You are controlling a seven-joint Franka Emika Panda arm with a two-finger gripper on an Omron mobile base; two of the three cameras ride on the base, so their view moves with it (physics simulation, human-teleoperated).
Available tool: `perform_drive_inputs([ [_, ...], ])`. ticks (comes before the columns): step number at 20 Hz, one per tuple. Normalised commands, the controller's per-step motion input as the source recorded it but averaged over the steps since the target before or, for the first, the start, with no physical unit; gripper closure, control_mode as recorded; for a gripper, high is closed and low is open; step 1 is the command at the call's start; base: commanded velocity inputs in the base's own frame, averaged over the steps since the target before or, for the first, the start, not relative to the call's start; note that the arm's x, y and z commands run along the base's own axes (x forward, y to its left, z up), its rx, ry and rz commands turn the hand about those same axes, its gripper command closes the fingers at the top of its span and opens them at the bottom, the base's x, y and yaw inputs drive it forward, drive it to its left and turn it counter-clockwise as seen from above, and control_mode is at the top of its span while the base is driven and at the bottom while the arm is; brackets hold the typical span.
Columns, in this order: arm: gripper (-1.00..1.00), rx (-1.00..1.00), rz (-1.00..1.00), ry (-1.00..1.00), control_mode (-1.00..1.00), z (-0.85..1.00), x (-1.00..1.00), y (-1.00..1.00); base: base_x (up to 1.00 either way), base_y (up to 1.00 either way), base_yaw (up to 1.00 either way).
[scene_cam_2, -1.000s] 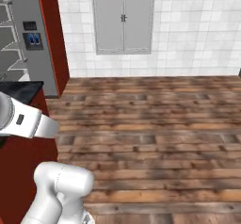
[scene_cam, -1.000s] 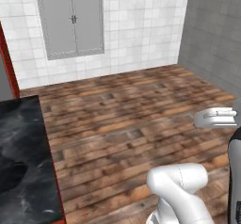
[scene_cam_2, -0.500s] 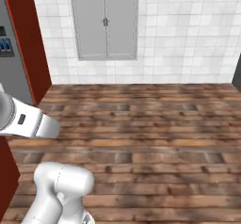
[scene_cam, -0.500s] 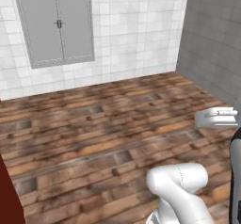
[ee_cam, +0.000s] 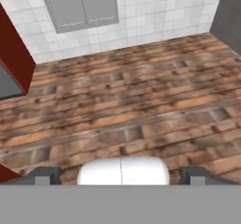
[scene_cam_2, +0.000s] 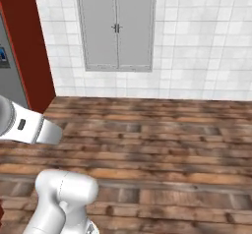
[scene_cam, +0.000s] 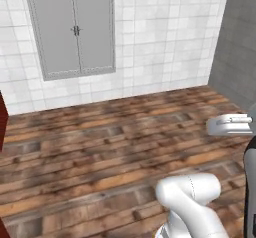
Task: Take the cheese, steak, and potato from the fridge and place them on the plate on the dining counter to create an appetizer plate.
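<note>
While the gripper [ee_cam: 120,177] stands wide apart and empty, you are in transit; the fridge [scene_cam_2: 10,75] sits at far left. Next: turn toward it.

View change: the whole scene is shifted across both base views, so the camera has moved with the base, not the things. Wall cabinet [scene_cam: 72,29]: now larger and nearer the middle of the left base view, where it was farther off before. Black marble counter: seen 1 second ago at the left edge, now gone from view. Fridge [scene_cam_2: 6,71]: reduced to a grey strip at the left edge of the right base view.
</note>
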Motion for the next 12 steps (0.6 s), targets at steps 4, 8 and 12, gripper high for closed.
perform_drive_inputs([
  [4, -1.00, 0.00, 0.00, 0.00, 1.00, 0.00, 0.00, 0.00, 1.00, 0.22, 0.11],
  [8, -1.00, 0.00, 0.00, 0.00, 1.00, 0.00, 0.00, 0.00, 1.00, 0.30, 0.42],
  [12, -1.00, 0.00, 0.00, 0.00, 1.00, 0.00, 0.00, 0.00, 1.00, 0.39, 0.58],
])
